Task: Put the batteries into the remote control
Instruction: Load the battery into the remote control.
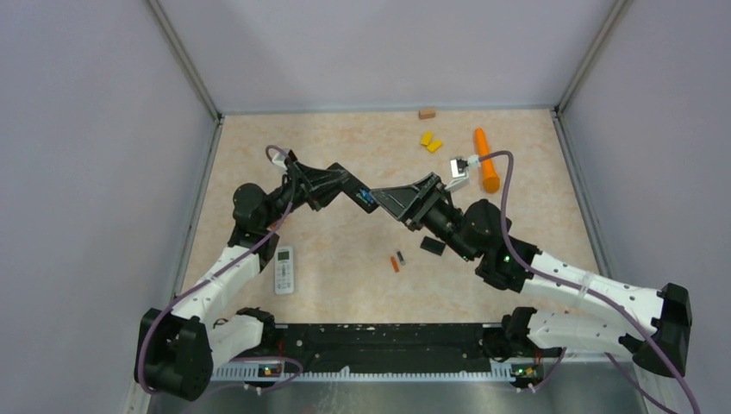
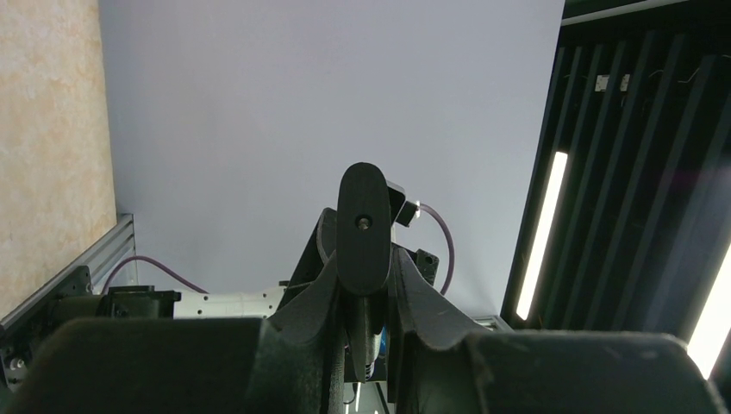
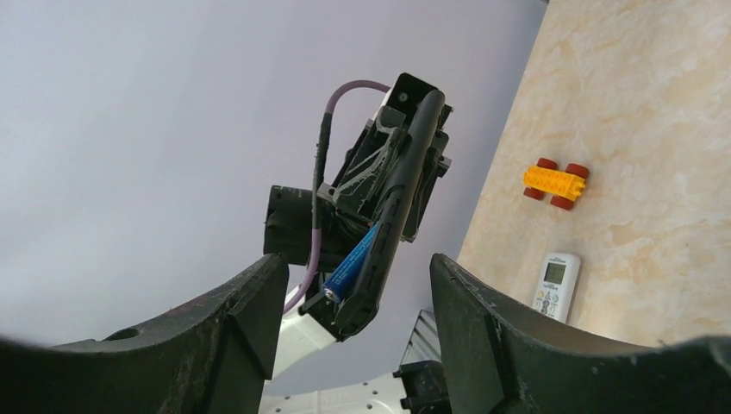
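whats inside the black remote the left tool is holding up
A blue battery sits in the black remote's open bay, held by the left tool. The remote is edge-on, so the rest of the bay is hidden.

A robotics lab test cell: plain lilac-grey panel walls (image 1: 379, 52) box in a beige marble-patterned table (image 1: 371, 138), a black-and-white left arm (image 1: 215, 285) and right arm (image 1: 595, 297) are bolted to a slotted aluminium rail (image 1: 388, 373), under long white strip lights (image 2: 539, 233)

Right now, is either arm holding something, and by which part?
The left tool grips the black remote by one end, a blue battery on it. The right tool holds nothing.
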You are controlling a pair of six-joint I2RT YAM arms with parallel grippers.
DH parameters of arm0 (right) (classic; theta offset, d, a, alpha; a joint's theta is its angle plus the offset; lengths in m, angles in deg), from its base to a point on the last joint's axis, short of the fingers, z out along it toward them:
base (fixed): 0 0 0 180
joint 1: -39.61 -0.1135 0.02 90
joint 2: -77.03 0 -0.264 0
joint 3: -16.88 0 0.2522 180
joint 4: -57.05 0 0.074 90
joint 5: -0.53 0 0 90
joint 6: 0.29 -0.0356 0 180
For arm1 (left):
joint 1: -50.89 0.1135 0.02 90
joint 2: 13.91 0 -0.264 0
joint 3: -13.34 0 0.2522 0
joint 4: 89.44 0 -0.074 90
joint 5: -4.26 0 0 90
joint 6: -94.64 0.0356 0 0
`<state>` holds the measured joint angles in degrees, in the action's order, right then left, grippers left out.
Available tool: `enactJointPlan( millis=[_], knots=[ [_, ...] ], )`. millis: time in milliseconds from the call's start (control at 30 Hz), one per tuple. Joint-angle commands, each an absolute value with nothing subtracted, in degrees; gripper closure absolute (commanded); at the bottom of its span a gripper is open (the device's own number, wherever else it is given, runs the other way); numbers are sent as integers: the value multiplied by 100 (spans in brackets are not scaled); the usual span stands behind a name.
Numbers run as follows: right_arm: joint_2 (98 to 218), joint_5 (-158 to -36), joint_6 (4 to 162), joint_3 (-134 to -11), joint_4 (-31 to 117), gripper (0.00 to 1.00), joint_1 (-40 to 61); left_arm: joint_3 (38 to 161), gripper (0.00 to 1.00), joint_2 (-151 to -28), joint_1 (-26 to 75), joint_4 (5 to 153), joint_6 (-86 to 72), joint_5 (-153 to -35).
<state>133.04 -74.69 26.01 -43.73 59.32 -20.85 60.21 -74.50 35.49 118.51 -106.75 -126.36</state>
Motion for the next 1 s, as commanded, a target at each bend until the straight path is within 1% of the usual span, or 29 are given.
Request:
enactJointPlan(
  millis=[0,200,400,600,833,967],
  knots=[
    [13392,-7647,2542,-4443,6012,37,-2008,6046,100,-7400,3577,12303,-10768,-12586],
    [13434,-7746,2555,-4417,6043,34,-2005,6032,100,-7396,3577,12294,-10760,-12578],
    [13451,-7693,2480,-4417,6001,34,-1996,6023,100,-7335,3577,12272,-10751,-12586],
    [13590,-7746,2206,-4555,5679,39,-1903,6037,100,-7276,3577,12277,-10750,-12627],
    [13695,-7857,2040,-4566,5646,42,-1801,6028,100,-7270,3577,12284,-10713,-12676],
    [13747,-7919,1979,-4570,5620,46,-1754,6053,100,-7262,3577,12319,-10608,-12733]
  ],
)
